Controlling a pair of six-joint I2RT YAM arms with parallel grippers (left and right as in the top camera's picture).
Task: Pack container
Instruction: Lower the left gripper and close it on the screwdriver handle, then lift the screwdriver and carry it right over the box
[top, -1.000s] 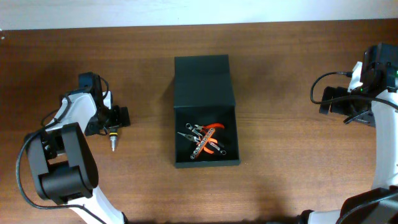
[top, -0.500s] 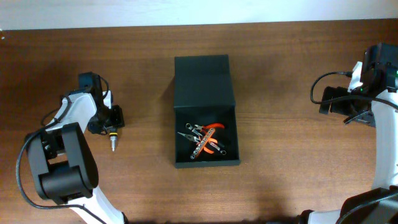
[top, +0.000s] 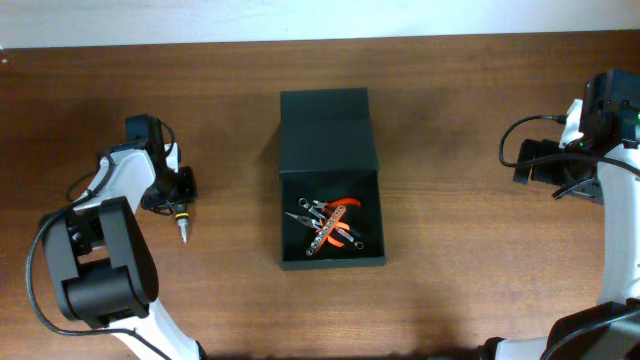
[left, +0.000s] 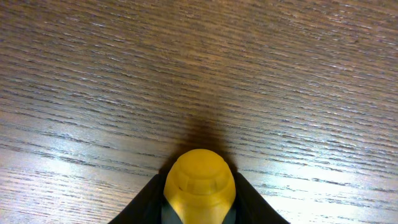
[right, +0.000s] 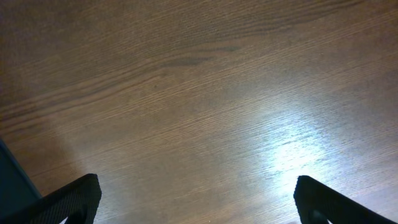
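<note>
Two arms are placed at opposite sides of a brown wooden worktop (top: 450, 270). At its middle, the dark green-black matte rectangular container (top: 284, 225) is set with its hinged flap lid (top: 325, 125) laid open toward the far edge. Orange-handled pliers (top: 343, 205) and small metal tools (top: 322, 240) are seen inside. Well to the left of it, the left gripper (top: 181, 195) is held low. Its jaws are closed on a small yellow-capped screwdriver-like tool (left: 199, 183), whose tip is pointed toward the near edge. The right gripper (right: 199, 199) is held over bare wood at the far right, and its jaws are spread wide apart.
</note>
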